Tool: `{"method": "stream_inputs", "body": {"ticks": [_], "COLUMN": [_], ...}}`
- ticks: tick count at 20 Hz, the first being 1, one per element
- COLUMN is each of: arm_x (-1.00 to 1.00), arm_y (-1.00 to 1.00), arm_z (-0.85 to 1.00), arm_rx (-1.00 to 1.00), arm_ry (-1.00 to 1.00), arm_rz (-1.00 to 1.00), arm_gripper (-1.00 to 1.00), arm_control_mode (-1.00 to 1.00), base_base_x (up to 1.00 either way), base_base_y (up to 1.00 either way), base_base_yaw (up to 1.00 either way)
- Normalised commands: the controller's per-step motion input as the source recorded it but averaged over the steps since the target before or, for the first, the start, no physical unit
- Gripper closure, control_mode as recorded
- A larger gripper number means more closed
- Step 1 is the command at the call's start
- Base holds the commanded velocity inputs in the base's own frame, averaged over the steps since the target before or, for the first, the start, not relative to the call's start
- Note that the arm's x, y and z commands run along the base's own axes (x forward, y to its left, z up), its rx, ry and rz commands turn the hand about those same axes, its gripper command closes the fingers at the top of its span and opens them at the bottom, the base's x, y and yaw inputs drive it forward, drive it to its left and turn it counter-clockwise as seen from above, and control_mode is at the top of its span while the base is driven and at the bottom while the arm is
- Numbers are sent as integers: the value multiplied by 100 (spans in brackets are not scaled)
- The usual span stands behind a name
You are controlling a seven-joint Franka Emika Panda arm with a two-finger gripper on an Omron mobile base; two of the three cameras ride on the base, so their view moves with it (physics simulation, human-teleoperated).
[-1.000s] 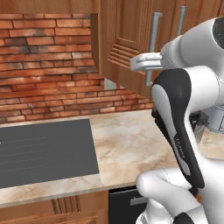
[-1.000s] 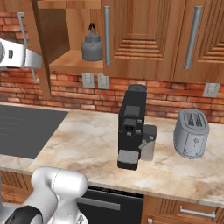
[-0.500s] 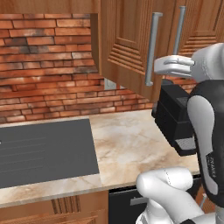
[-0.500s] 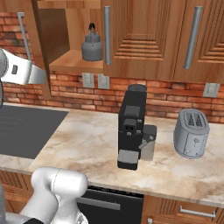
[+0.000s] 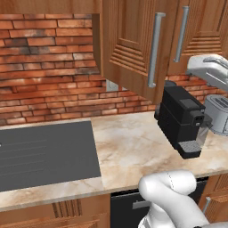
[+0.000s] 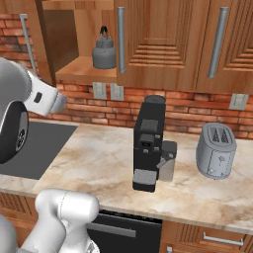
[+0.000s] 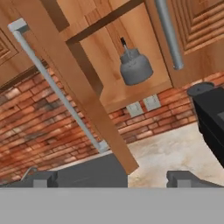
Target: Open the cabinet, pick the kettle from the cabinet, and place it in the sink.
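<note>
The cabinet (image 6: 163, 39) hangs over the counter with its left door (image 7: 83, 100) swung wide open, so the long grey handle (image 7: 57, 87) faces my hand. Inside, the grey kettle (image 6: 105, 49) stands upright on the shelf; in the hand view the kettle (image 7: 135, 66) sits well ahead of the fingers. My gripper (image 7: 111, 179) is open and holds nothing, hovering off the open door's lower corner, far short of the kettle. The sink's draining board is in view.
A black coffee machine (image 6: 150, 143) stands on the marble counter (image 6: 99, 163) below the shut right door, with a grey toaster (image 6: 215, 150) to its right. The sink's dark grey draining board lies to the left. The open door (image 5: 129, 49) juts out over the counter.
My arm has swung right across the left base view, away from the open door, and come further into the right base view from the left. Door and kettle have not moved.
</note>
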Motion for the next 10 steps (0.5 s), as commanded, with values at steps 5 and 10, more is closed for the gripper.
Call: {"method": "stream_inputs", "body": {"ticks": [5,10], "arm_x": [1,16], "arm_y": [-16,-2], "arm_z": [5,6], "arm_rx": [12,11], "arm_ry": [3,12], "arm_rz": [0,0], "arm_gripper": [-100,-100], "arm_control_mode": [-100,-100], "base_base_x": [0,0], "base_base_y": [0,0], "base_base_yaw": [0,0]}}
